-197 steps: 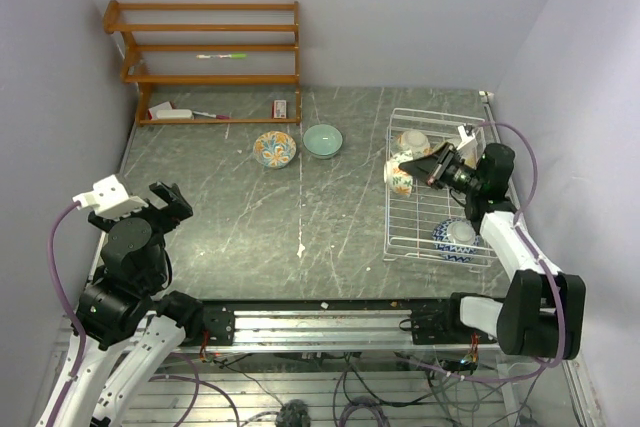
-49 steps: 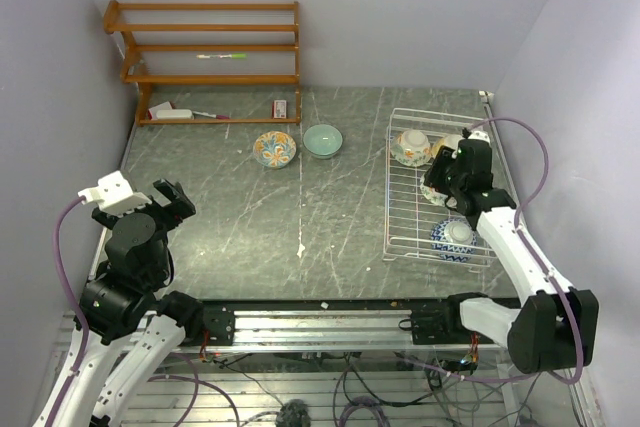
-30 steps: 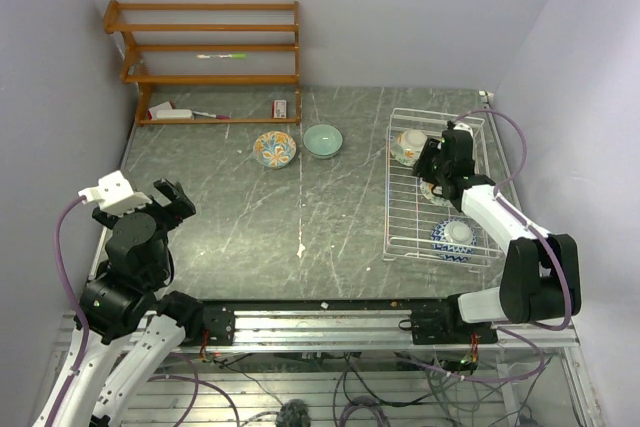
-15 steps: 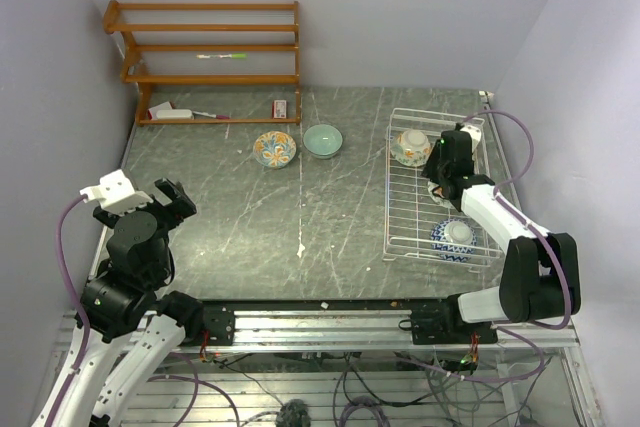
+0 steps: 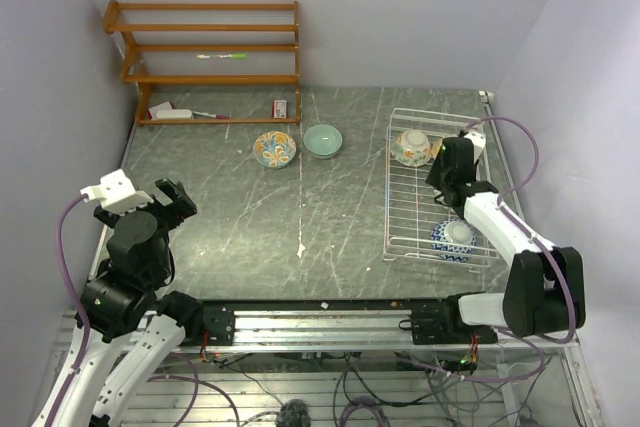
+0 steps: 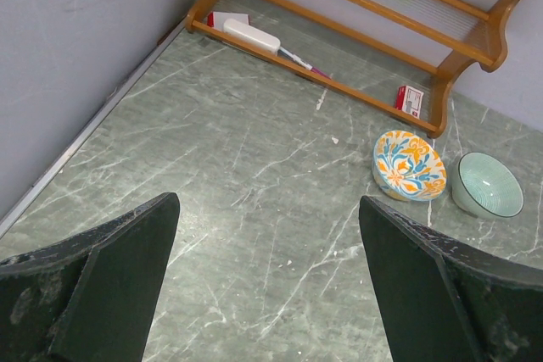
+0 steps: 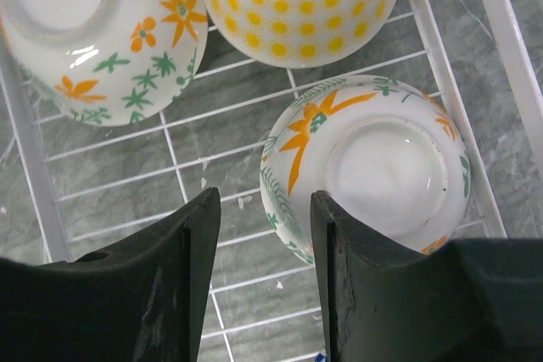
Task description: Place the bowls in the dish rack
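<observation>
Bowls point(image 7: 386, 171) lie upside down in the dish rack point(image 5: 400, 212) at the right of the bench point(image 5: 230, 207). Three show under the right gripper point(image 7: 263, 201), whose fingers are spread and hold nothing. A painted bowl point(image 5: 274, 148) and a teal bowl point(image 5: 322, 140) stand upright on the bench, far centre. The left gripper point(image 6: 267, 203) hovers near left, its fingers released and empty.

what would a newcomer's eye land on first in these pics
Probably the white dish rack at the right of the dark table, where upturned bowls with orange flowers and yellow dots sit directly under the open right gripper. Next, two more stand upright near the back of the table: a painted bowl beside a teal bowl.
</observation>
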{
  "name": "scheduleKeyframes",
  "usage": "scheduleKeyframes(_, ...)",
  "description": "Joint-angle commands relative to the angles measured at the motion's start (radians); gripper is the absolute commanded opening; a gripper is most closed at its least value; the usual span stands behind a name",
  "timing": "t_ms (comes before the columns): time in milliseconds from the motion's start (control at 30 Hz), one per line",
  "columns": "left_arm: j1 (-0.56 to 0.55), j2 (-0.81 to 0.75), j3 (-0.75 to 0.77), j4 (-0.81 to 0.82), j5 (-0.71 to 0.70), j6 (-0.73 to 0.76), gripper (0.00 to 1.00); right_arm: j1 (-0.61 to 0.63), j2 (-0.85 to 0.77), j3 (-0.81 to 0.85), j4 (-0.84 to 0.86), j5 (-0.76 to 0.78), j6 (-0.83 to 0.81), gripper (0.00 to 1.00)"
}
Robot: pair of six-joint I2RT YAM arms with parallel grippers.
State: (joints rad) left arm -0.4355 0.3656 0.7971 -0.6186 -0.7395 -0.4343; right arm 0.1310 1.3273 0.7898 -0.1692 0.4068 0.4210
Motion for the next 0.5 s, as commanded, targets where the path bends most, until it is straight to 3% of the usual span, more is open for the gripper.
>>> scheduleKeyframes(0, 0.007, 0.000, -0.003, 0.022, 0.004, 0.004, 0.98, 0.001, -0.093, -0.036, 0.021, -0.126, -0.050, 0.47)
scheduleKeyframes(100, 0.007, 0.002, -0.001, 0.023, 0.003, 0.002, 0.98, 0.031, -0.146, -0.023, 0.033, -0.227, -0.051, 0.48)
scheduleKeyframes(267, 0.007, 0.005, -0.001, 0.025, 0.002, 0.001, 0.98, 0.150, -0.164, 0.069, 0.020, -0.253, -0.072, 0.49)
scheduleKeyframes(467, 0.007, -0.005, 0.000, 0.021, -0.006, -0.001, 0.98, 0.308, 0.010, 0.270, 0.046, -0.328, -0.159, 0.50)
